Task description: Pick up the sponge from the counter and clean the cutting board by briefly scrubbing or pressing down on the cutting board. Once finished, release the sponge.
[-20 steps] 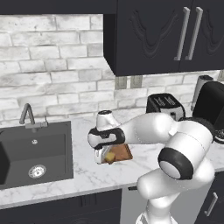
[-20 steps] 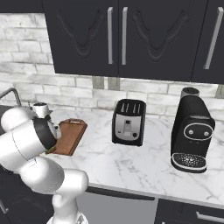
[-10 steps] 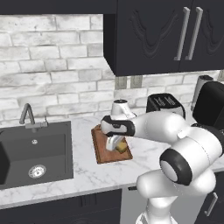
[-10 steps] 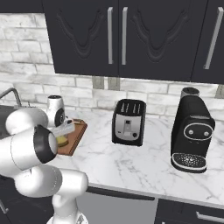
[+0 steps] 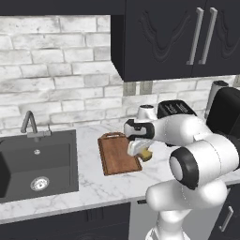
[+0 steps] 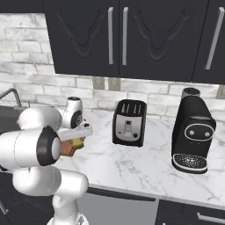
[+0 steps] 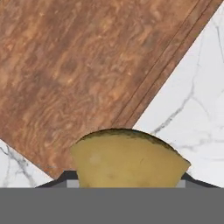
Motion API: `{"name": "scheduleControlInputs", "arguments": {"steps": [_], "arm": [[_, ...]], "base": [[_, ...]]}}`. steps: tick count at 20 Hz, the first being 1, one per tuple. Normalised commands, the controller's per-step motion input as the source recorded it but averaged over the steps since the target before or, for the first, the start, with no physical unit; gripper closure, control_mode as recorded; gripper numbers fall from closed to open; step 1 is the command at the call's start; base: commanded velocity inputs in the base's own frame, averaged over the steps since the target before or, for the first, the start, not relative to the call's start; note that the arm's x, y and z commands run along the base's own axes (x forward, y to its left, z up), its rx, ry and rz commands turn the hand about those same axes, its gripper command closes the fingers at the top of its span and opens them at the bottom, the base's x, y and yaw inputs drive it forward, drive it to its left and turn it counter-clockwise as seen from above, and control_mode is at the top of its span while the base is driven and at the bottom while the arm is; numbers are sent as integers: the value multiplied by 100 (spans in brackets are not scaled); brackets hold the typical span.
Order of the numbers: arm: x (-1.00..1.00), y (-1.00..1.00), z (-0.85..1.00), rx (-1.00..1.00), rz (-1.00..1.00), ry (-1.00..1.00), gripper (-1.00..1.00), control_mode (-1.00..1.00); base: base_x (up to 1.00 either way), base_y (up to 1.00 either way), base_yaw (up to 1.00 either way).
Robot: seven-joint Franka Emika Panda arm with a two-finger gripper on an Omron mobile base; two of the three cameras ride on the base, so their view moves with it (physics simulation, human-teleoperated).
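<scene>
In the left base view, a white marble-patterned counter (image 5: 93, 187) with grey veins is seen below a pale brick wall and dark cabinets, with a dark sink basin (image 5: 35, 164) at the left. At mid-frame lies the flat reddish-brown wooden cutting board (image 5: 117, 153), and at its right edge the two-finger gripper (image 5: 140, 151) is closed around the small mustard-yellow sponge (image 5: 146, 153).

In the right base view, a black toaster (image 6: 128, 122) and a black coffee machine (image 6: 192, 133) are shown at centre and right.

In the hand view, the sponge is held at bottom centre, over the board's corner.
</scene>
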Motion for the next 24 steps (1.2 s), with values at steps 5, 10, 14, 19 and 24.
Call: {"name": "scheduleControlInputs", "arguments": {"steps": [5,10,14,19,24], "arm": [[-2,-61,-31,0,-19,6,100,-100],[-8,-50,-32,0,-15,0,-100,-100],[0,-21,-23,0,-9,0,-100,-100],[-1,-3,-3,0,-1,-1,-100,-100],[-16,0,24,0,-1,-7,-100,-100]], "base": [[0,0,0],[0,0,0],[0,0,0],[0,0,0],[0,0,0]]}}
